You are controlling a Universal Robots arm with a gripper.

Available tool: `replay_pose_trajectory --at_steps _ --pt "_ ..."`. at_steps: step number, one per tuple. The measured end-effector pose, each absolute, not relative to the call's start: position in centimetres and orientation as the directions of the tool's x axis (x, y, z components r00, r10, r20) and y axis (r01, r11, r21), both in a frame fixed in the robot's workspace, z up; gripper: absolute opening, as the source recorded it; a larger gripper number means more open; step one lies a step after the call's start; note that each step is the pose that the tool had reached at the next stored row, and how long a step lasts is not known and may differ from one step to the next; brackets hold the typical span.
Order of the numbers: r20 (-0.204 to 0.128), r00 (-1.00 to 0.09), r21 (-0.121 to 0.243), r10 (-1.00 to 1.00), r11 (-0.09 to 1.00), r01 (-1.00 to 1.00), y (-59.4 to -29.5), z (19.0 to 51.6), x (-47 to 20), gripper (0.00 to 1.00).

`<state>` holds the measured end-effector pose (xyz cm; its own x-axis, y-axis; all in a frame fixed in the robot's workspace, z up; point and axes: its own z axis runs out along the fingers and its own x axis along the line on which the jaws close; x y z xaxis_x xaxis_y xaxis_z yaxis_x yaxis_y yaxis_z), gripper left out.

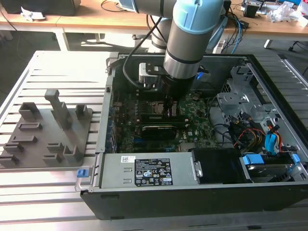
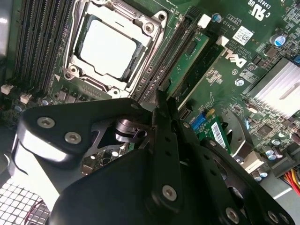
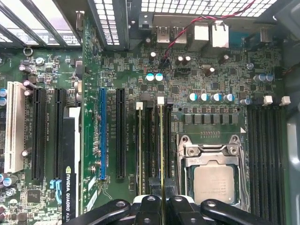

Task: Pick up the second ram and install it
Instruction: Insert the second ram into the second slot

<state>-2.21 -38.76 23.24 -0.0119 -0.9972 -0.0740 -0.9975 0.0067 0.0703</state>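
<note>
The second ram (image 3: pixel 161 140) shows as a thin upright edge in the first wrist view. It stands in a memory slot beside the CPU socket (image 3: pixel 213 180) on the green motherboard (image 3: pixel 206 79). My gripper (image 3: pixel 162 190) is shut on it, one black finger on each side. In the second wrist view the ram's green face (image 2: pixel 190 65) runs away from my gripper (image 2: pixel 162 101) along the dark slots. From the exterior view, my gripper (image 1: pixel 171 109) reaches down into the open computer case (image 1: pixel 269 96), just in front of the socket, on the camera's side.
A black graphics card (image 1: pixel 156 130) lies nearer the camera than the slots. The power supply (image 1: pixel 144 171) and a bundle of cables (image 1: pixel 255 134) fill the case's front and right. A grey holder tray (image 1: pixel 48 130) sits on the table at the exterior view's left.
</note>
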Motion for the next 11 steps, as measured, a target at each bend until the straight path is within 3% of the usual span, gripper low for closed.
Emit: replay_pose_trajectory --at_steps 11 --pt "-0.074 -0.004 0.07 -0.997 -0.001 -0.998 -38.67 22.75 -1.86 0.13"
